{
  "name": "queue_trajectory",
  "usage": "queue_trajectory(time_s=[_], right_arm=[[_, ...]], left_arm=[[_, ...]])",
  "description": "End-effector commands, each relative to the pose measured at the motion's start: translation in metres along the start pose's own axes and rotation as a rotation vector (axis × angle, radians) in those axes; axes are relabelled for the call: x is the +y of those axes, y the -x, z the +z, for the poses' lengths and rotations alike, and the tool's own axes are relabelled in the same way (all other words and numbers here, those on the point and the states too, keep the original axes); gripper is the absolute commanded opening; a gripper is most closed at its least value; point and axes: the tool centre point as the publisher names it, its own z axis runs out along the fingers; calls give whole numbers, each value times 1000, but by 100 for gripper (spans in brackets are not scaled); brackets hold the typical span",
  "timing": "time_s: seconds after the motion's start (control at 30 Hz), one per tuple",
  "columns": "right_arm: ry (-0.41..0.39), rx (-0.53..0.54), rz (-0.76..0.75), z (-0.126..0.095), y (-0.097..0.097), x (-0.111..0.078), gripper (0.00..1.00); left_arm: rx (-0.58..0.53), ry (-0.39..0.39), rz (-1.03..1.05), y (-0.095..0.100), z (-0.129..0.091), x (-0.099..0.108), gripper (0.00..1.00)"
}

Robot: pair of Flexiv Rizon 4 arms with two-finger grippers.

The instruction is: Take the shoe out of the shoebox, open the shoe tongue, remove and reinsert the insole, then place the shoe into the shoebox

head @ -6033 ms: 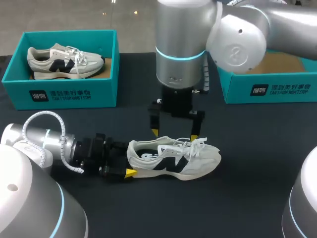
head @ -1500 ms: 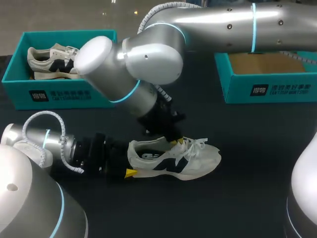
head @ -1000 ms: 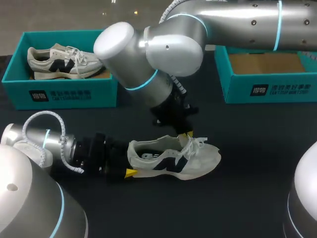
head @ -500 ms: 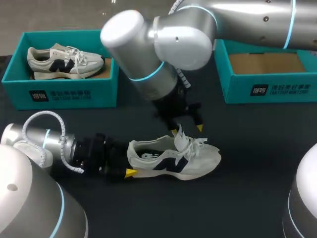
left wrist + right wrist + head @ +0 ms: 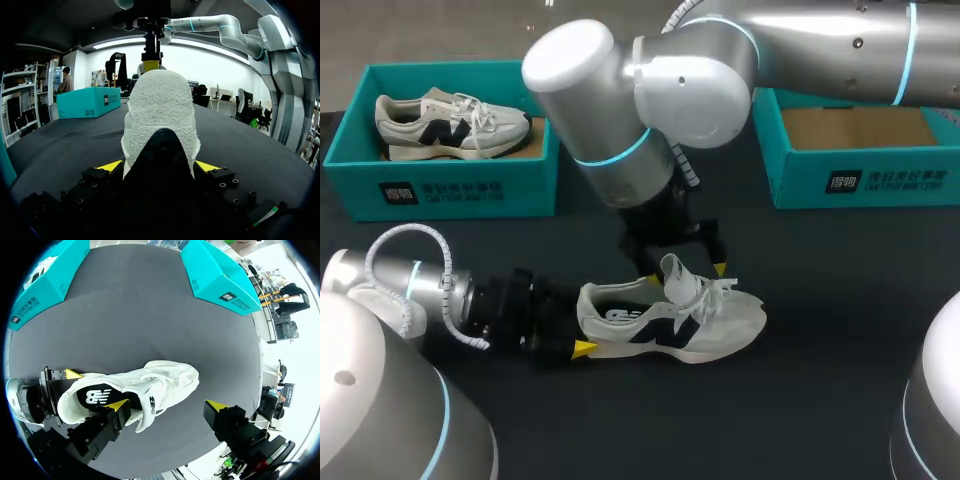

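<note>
The white shoe (image 5: 700,325) with a dark side logo lies on its sole on the black table (image 5: 820,300), toe to the right. Its tongue (image 5: 675,275) stands raised above the laces. My left gripper (image 5: 582,325) lies low on the table, shut on the shoe's heel (image 5: 160,105), one yellow-tipped finger on each side. My right gripper (image 5: 687,275) hangs just above the tongue, open and holding nothing. In the right wrist view its gripper (image 5: 166,405) spans the shoe (image 5: 165,377), with the dark insole (image 5: 95,396) visible inside.
A teal shoebox (image 5: 440,185) at the back left holds a second matching shoe (image 5: 450,125). Another teal shoebox (image 5: 860,180) at the back right shows only its cardboard floor. My right arm's bulky elbow (image 5: 620,90) reaches over the table's middle.
My right gripper, shut on the tongue a second ago, pulled it up, then opened and let it go. The tongue now stands up. The left gripper and shoe stayed put.
</note>
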Motion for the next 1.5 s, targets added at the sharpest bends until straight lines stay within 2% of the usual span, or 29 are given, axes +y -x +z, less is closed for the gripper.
queue_trajectory(time_s=[0.03, 0.07, 0.1, 0.13, 0.17, 0.2, 0.23, 0.27, 0.43, 0.63, 0.97, 1.17, 1.2, 1.23, 1.33, 1.37, 1.4, 1.5], right_arm=[[8, 18, 376, 8, 5, -9, 96], [8, 21, 375, 10, 7, -9, 92], [7, 23, 375, 10, 9, -8, 80], [8, 27, 375, 11, 12, -6, 57], [11, 35, 374, 10, 15, -4, 44], [11, 50, 376, 11, 17, -2, 35], [10, 53, 376, 11, 19, 0, 5], [4, 60, 368, 12, 21, 3, 0], [-9, 142, 344, 20, 29, 19, 0], [-42, 196, 346, 31, 36, 27, 0], [-71, 236, 360, 44, 42, 33, 0], [-82, 261, 359, 45, 44, 29, 0], [-82, 269, 351, 45, 44, 28, 2], [-80, 270, 340, 43, 42, 27, 18], [-68, 281, 304, 37, 38, 23, 55], [-61, 282, 291, 34, 36, 21, 91], [-55, 292, 280, 31, 34, 19, 100], [-5, 324, 198, 16, 29, 10, 100]], left_arm=[[-1, 0, 0, 0, 0, 2, 0], [-1, 0, 0, 0, 0, 2, 0], [-1, 0, 0, 0, 0, 2, 0], [-1, 0, 0, 0, 0, 2, 0], [-1, 0, 0, 0, 0, 2, 0], [-1, 0, 0, 0, 0, 2, 0], [-1, 0, 0, 0, 0, 2, 0], [-1, 0, 0, 0, 0, 2, 0], [-1, 0, 0, 0, 0, 2, 0], [-1, 0, 0, 0, 0, 2, 0], [-1, 0, 0, 0, 0, 2, 0], [-1, 0, 0, 0, 0, 2, 0], [-1, 0, 0, 0, 0, 2, 0], [-1, 0, 0, 0, 0, 2, 0], [-1, 0, 0, 0, 0, 2, 0], [-1, 0, 0, 0, 0, 2, 0], [-1, 0, 0, 0, 0, 2, 0], [-1, 0, 0, 0, 0, 2, 0]])
